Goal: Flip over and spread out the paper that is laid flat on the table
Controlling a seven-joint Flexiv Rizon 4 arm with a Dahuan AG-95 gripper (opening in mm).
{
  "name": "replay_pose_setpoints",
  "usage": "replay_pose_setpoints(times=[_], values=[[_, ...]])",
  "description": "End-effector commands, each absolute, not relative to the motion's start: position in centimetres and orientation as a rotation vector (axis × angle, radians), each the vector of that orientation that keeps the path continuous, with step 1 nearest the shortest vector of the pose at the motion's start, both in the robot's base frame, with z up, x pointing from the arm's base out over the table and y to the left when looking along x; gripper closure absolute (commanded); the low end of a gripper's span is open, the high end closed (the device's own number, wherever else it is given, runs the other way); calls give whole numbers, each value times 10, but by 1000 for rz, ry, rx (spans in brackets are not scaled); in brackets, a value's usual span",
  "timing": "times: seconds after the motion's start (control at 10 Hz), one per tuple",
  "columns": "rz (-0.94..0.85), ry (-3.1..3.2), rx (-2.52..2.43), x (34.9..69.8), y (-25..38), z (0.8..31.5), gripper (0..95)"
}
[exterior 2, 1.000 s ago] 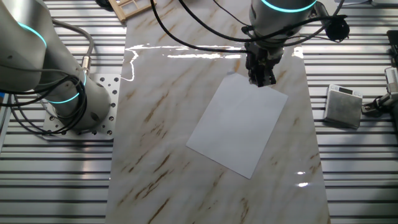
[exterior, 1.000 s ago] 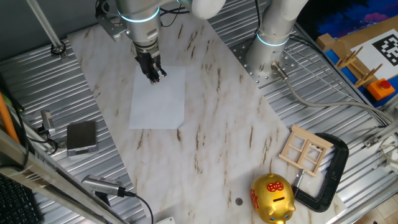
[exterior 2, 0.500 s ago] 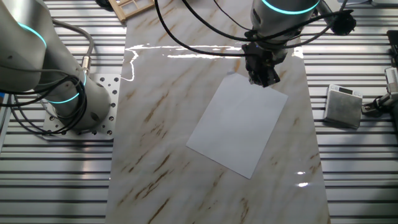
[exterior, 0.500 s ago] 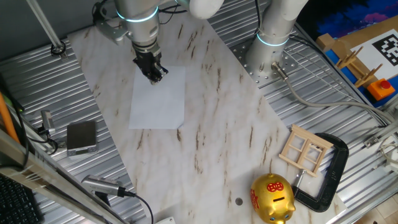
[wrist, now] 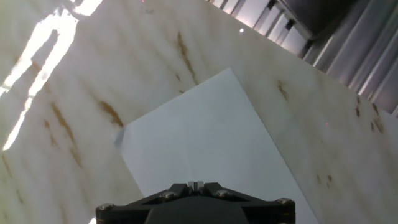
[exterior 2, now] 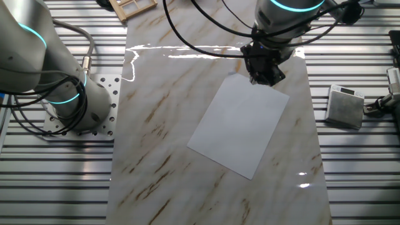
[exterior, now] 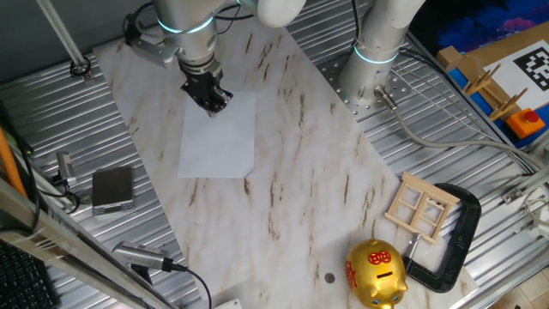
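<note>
Gripper (exterior: 214, 101) well above the paper (exterior: 219, 137), which lies flat near the table's (exterior: 292, 163) far edge; fingers are closed. Best pinch one corner w/o creasing.

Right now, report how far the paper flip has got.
Done: the gripper is still well above the paper.
In hand: nothing; the fingers are clear of the paper.
Left: the sheet lies flat on the table, so lifting, flipping and spreading all remain.
</note>
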State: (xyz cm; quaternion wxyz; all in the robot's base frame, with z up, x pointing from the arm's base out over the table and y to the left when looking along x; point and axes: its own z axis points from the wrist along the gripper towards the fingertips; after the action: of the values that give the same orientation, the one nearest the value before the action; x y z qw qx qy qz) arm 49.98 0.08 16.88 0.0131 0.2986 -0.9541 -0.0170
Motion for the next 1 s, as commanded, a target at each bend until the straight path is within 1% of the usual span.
replay_pose_setpoints(times=[0.1,0.3,0.5,0.6,1.0], values=[[-52,-2972,933,499,1,169,950],[-70,-2953,951,510,15,160,950],[-66,-2950,930,520,33,144,950],[-60,-2954,891,528,49,129,950],[-54,-2966,843,546,81,106,950]])
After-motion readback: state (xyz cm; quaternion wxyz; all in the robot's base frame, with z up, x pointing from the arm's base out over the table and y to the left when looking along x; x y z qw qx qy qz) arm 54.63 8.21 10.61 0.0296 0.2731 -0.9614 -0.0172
